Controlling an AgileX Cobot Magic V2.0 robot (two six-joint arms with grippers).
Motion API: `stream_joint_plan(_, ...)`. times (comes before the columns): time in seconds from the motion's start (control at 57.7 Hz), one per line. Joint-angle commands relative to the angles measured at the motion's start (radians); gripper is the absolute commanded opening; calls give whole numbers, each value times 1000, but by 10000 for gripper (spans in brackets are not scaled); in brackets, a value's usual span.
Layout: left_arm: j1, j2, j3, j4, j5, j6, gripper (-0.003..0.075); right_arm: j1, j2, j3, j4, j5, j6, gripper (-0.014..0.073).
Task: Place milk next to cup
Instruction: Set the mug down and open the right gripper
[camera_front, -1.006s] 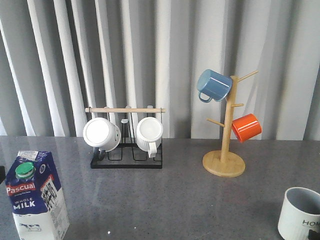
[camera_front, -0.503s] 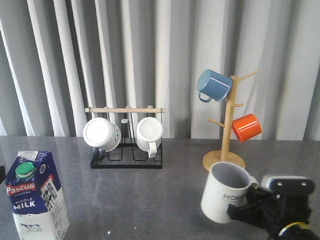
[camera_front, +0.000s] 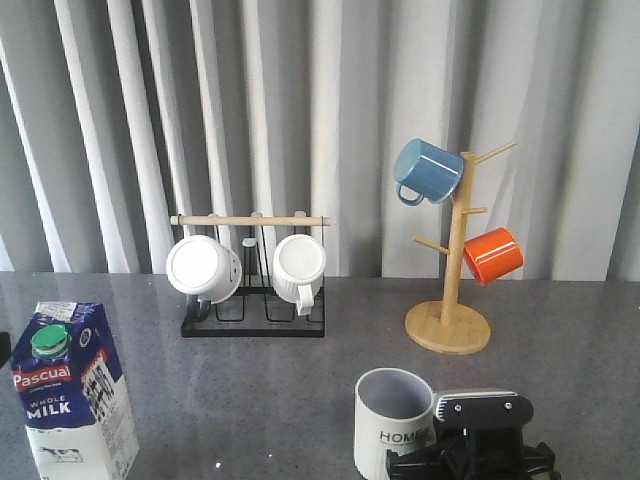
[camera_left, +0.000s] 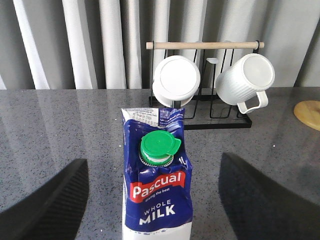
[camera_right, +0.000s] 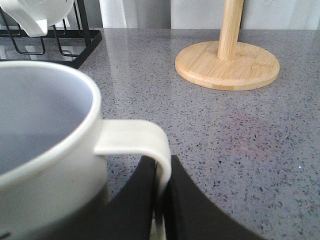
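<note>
The milk (camera_front: 72, 395) stands at the table's (camera_front: 300, 385) 8 o'clock between the wide-open left end effector (camera_left: 150, 200); at 5 o'clock the right end effector (camera_right: 161, 200) pinches the cup's (camera_front: 392, 422) handle (a thin grip that could let it swing).

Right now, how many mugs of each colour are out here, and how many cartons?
White mugs on the black rack: 2
Blue mug on the wooden tree: 1
Orange mug on the tree: 1
Pale smooth HOME mug on the table: 1
Milk carton: 1
Total: 5 mugs and 1 carton, 6 things.
</note>
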Motion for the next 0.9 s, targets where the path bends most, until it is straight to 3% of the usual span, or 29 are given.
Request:
stream_joint_plan(0.0,-4,-6,-28,-9,-77,-9,513,1,-35,-19,-39,-65,-14,17)
stream_joint_plan(0.26,-4,-6,-28,-9,-77,-9,513,-1,-41,-16,-50,-50,-10,80)
stream_joint_plan(0.624,-4,-6,-28,-9,-77,-9,513,0,-55,-13,-95,-20,-10,237)
stream_joint_plan(0.885,-4,-6,-28,-9,-77,-9,513,-2,-135,108,-114,-119,-10,279)
